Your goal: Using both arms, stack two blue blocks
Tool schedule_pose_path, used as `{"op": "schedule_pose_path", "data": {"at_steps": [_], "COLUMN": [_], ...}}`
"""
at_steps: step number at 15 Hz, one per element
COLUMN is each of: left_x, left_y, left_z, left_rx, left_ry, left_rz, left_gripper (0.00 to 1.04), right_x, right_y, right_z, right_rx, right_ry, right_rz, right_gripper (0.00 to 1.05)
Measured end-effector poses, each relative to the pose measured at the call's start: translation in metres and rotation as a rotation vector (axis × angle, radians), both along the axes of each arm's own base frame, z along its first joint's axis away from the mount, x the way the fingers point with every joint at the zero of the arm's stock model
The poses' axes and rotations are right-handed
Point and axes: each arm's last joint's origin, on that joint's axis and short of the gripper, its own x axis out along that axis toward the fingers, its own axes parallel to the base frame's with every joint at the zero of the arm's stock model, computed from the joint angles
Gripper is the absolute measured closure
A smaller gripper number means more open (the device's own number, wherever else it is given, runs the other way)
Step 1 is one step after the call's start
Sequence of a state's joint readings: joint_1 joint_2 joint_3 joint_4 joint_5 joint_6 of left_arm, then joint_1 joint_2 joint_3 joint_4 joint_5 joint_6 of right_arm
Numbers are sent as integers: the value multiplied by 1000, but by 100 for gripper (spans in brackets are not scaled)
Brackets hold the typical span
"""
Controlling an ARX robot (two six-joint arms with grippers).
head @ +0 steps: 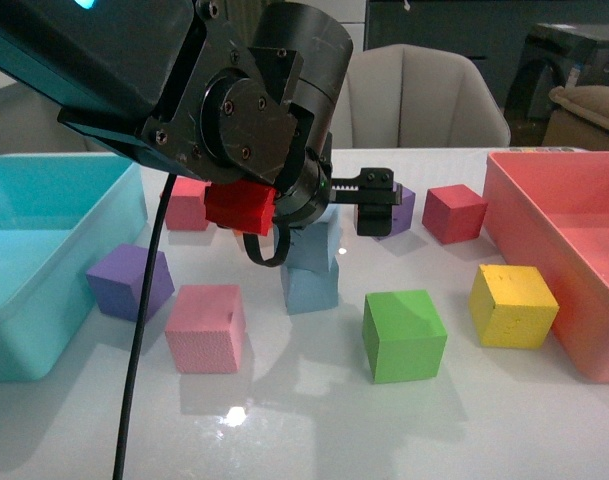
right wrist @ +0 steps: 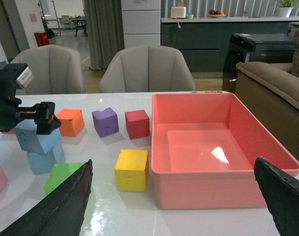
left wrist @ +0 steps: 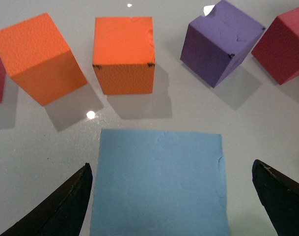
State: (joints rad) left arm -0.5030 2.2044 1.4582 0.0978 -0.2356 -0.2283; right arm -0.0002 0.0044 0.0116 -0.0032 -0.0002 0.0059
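Note:
Two pale blue blocks stand stacked at the table's middle: the lower block (head: 309, 287) rests on the table, and the upper block (head: 321, 240) sits on it, slightly skewed. My left gripper (head: 334, 207) is open around the upper block. In the left wrist view the block's top (left wrist: 159, 182) lies between the two spread fingers (left wrist: 58, 209), with gaps on both sides. The right wrist view shows the stack (right wrist: 41, 147) under the left gripper (right wrist: 24, 115). My right gripper (right wrist: 171, 167) is open and empty, away from the stack and above the table's right side. It is out of the front view.
A turquoise bin (head: 44, 250) stands at the left and a pink bin (head: 564, 240) at the right. Loose cubes surround the stack: purple (head: 131, 280), pink (head: 206, 327), green (head: 404, 335), yellow (head: 513, 305), dark red (head: 454, 213) and two orange (left wrist: 123, 51) behind.

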Motion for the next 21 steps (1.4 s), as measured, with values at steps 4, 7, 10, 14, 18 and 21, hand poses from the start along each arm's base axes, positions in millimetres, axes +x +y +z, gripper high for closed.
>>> {"op": "schedule_pose_path", "data": {"at_steps": [4, 7, 10, 14, 18, 21], "left_x": [-12, -35, -57, -117, -180, -212], "left_y": [-4, -12, -4, 75, 152, 182], "left_z": [38, 76, 75, 101, 57, 54], "left_rx": [-40, -95, -58, -49, 0, -11], "left_ry": [-139, -361, -410, -669, -598, -633], "left_rz": [-44, -183, -224, 152, 181, 199], "left_gripper": [7, 7, 7, 36, 87, 103], "right_x": [0, 0, 0, 0, 0, 0], "right_y": [0, 0, 0, 0, 0, 0], "right_z": [0, 0, 0, 0, 0, 0], "right_rx": [0, 0, 0, 0, 0, 0], "right_ry": [0, 0, 0, 1, 0, 0], "right_rz": [0, 0, 0, 0, 0, 0], "right_gripper": [6, 6, 6, 6, 6, 6]}}
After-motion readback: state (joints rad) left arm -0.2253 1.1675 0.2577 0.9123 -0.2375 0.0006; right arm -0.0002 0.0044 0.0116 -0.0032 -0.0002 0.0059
